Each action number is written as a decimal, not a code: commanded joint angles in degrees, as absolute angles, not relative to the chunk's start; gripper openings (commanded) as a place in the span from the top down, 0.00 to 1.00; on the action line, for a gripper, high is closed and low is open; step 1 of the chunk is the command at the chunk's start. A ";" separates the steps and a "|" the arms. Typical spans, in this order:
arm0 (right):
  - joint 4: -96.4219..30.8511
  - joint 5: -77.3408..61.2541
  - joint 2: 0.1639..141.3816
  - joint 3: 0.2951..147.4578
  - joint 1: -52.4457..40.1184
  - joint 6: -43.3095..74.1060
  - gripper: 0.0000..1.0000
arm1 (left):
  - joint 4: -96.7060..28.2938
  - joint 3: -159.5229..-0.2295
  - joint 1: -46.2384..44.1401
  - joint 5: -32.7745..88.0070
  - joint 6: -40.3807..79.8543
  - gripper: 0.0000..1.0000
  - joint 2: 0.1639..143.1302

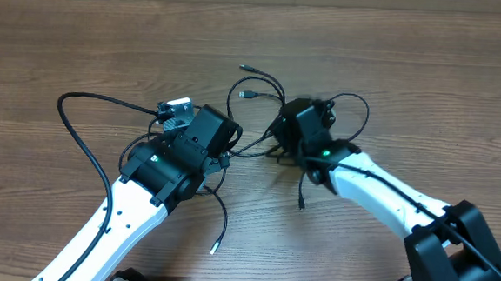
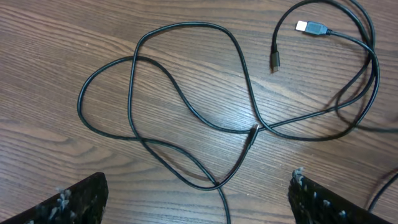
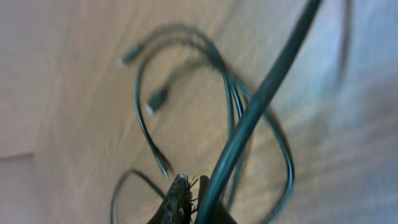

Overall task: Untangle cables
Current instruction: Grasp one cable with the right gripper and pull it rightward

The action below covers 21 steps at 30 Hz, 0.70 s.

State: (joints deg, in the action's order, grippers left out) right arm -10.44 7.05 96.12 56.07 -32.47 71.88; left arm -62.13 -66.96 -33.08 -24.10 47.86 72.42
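Observation:
Thin black cables point(image 1: 258, 93) lie tangled on the wooden table between my two grippers, with loose plug ends point(image 1: 213, 247) trailing toward the front. My left gripper point(image 1: 226, 148) hovers wide open at the left of the tangle. In the left wrist view its fingertips point(image 2: 93, 183) stand far apart above crossing cable loops point(image 2: 186, 106), and a metal-tipped plug point(image 2: 311, 27) lies farther off. My right gripper point(image 1: 274, 146) is at the right of the tangle. In the blurred right wrist view its fingers point(image 3: 180, 193) are shut, and a cable strand point(image 3: 261, 93) rises from them close to the lens.
A thicker black arm cable point(image 1: 85, 139) arcs over the table left of my left arm. Another thin loop point(image 1: 353, 99) arches over my right wrist. Bare wooden table point(image 1: 429, 64) spreads behind and to both sides.

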 commanded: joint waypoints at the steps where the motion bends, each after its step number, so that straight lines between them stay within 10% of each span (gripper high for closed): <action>1: -9.91 4.82 94.67 60.34 -27.57 64.66 0.96 | -62.08 -66.67 -33.45 -23.88 47.09 0.07 71.70; 21: -9.89 -23.03 91.55 77.23 4.60 50.43 0.96 | -61.08 -66.67 -33.45 -23.27 46.68 0.06 71.72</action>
State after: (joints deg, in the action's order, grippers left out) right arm -10.33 -17.17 94.21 73.19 0.01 53.49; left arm -61.23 -66.96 -33.08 -23.55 47.64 72.42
